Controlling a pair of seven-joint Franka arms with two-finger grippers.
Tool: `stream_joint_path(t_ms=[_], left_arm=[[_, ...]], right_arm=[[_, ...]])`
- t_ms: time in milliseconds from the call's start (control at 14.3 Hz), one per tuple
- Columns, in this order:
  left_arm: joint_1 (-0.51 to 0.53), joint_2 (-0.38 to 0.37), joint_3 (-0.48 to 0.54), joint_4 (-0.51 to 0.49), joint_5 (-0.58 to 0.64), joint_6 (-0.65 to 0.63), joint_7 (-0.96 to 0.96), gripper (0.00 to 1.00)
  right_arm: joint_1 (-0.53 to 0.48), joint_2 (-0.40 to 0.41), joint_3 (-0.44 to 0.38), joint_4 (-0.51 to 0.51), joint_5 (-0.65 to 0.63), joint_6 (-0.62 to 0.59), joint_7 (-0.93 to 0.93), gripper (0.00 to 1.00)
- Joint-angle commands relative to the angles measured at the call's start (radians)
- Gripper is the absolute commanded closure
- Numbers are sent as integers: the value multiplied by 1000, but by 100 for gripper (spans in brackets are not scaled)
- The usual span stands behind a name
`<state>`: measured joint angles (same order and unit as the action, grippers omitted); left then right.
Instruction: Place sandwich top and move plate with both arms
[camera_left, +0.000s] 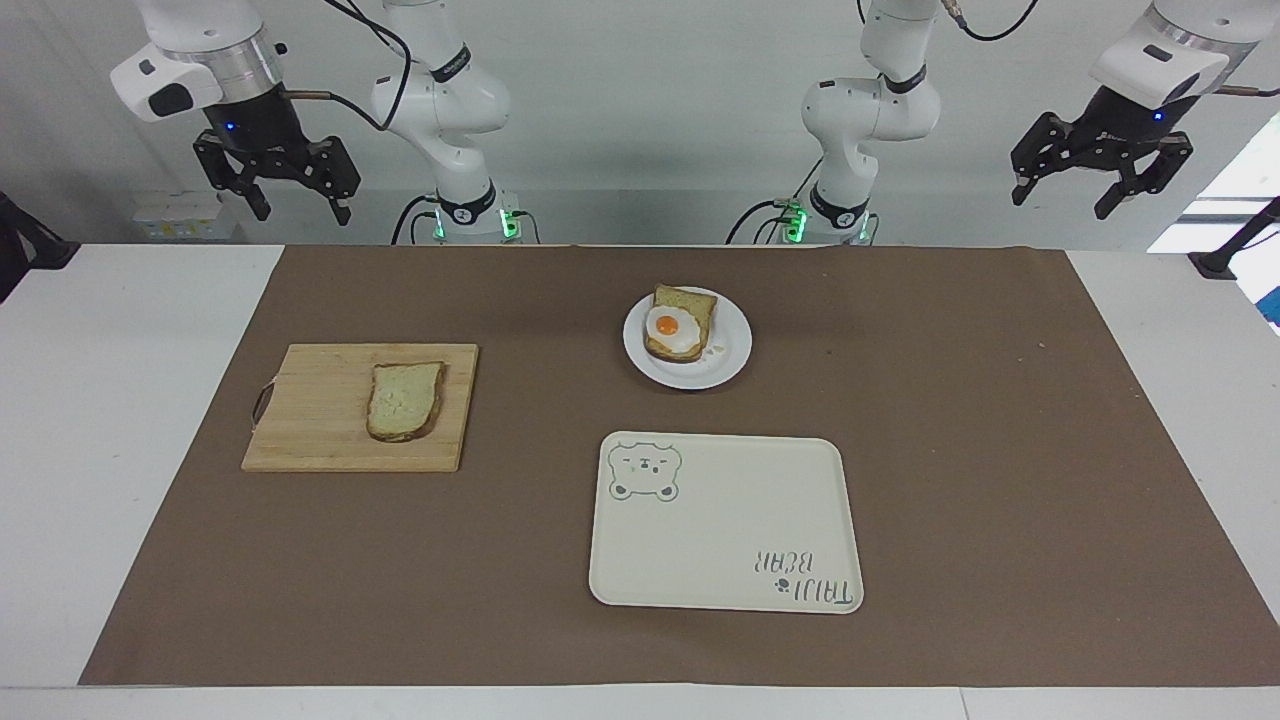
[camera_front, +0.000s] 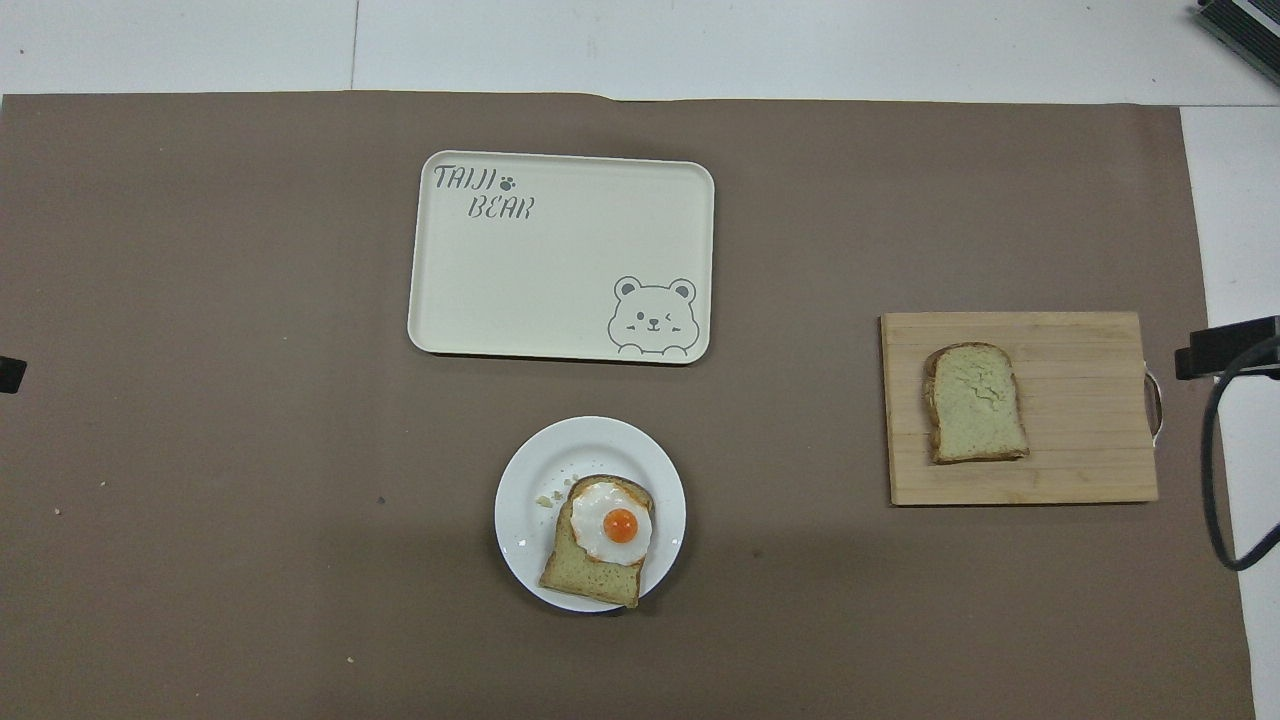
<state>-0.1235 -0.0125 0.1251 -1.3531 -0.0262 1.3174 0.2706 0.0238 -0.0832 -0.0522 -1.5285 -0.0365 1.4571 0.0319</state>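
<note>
The sandwich top (camera_left: 405, 400), a plain pale bread slice, lies flat on a wooden cutting board (camera_left: 320, 410) toward the right arm's end of the table; it also shows in the overhead view (camera_front: 975, 402). The white plate (camera_left: 735, 350) sits mid-table near the robots and holds a toasted slice with a fried egg (camera_left: 672, 328); the plate also shows in the overhead view (camera_front: 540, 470). My right gripper (camera_left: 300, 205) hangs open and empty, high over the table's edge at the robots' end. My left gripper (camera_left: 1062, 200) hangs open and empty, high at the left arm's end. Both arms wait.
A cream rectangular tray (camera_left: 725, 520) with a bear drawing lies farther from the robots than the plate, also in the overhead view (camera_front: 560, 260). A brown mat (camera_left: 1000, 450) covers the table. Black clamp mounts (camera_left: 30, 245) (camera_left: 1230, 250) stand at both table ends.
</note>
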Motion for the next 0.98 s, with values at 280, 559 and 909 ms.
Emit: stream_joint_path(t_ms=[280, 559, 909], left_arm=[[5, -7, -2, 5, 2, -17, 6, 0], [5, -7, -2, 5, 2, -18, 7, 0], [5, -7, -2, 5, 2, -18, 6, 0]], right_arm=[[-12, -27, 3, -38, 13, 20, -9, 0], [-5, -32, 3, -39, 13, 17, -10, 0], [-10, -53, 3, -73, 13, 22, -12, 0]])
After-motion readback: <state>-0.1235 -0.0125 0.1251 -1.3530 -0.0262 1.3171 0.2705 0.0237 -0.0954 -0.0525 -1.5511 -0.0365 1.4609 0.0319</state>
